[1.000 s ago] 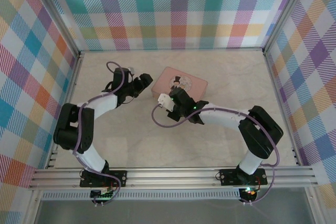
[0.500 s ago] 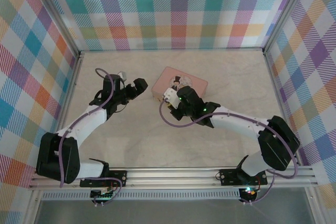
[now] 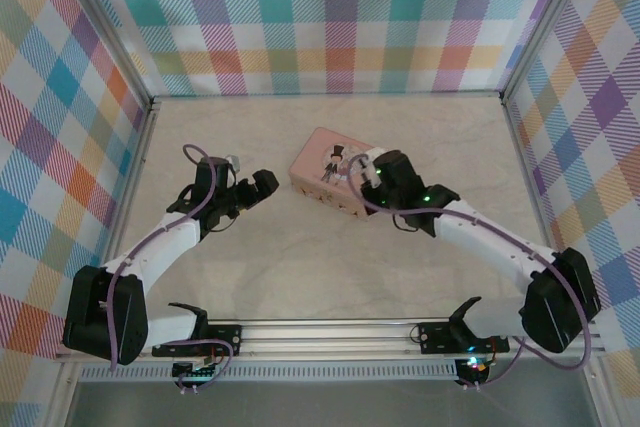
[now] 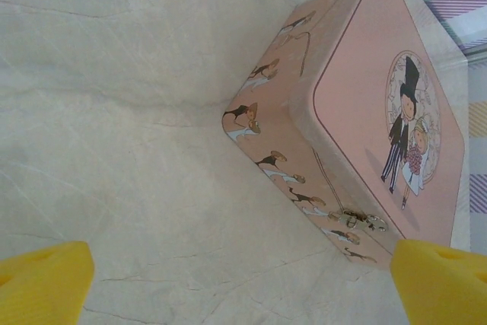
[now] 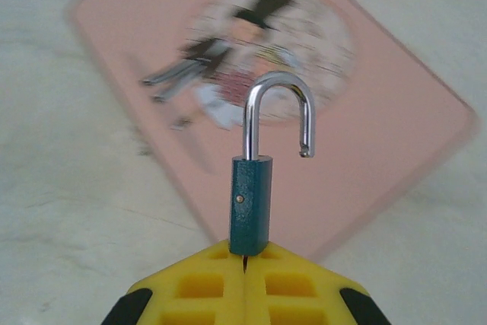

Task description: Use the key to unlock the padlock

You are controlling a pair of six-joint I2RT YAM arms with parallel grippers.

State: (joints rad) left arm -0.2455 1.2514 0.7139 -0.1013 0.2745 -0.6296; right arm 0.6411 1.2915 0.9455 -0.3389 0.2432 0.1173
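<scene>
Padlock unlocked and off the tin, carried in the right pincer; left pincer has just gone wide.

The right pincer (image 5: 245, 264) is clamped on the padlock (image 5: 250, 203) body right at its tips. The shackle (image 5: 249, 127) stands up ahead of them with one leg hanging free, so I judge the unlock done. Beyond the tips is the pink tin (image 5: 380, 150), blurred: within the last second this arm has swung from the tin's near-left corner to over its lid. The left pincer (image 4: 243, 279) has spread fully apart and holds nothing. Bare desk (image 4: 114, 112) lies just ahead of it. Farther ahead and to its right is the tin's side, whose hasp (image 4: 364, 222) has no lock through it. Likely left: set the lock down.
</scene>
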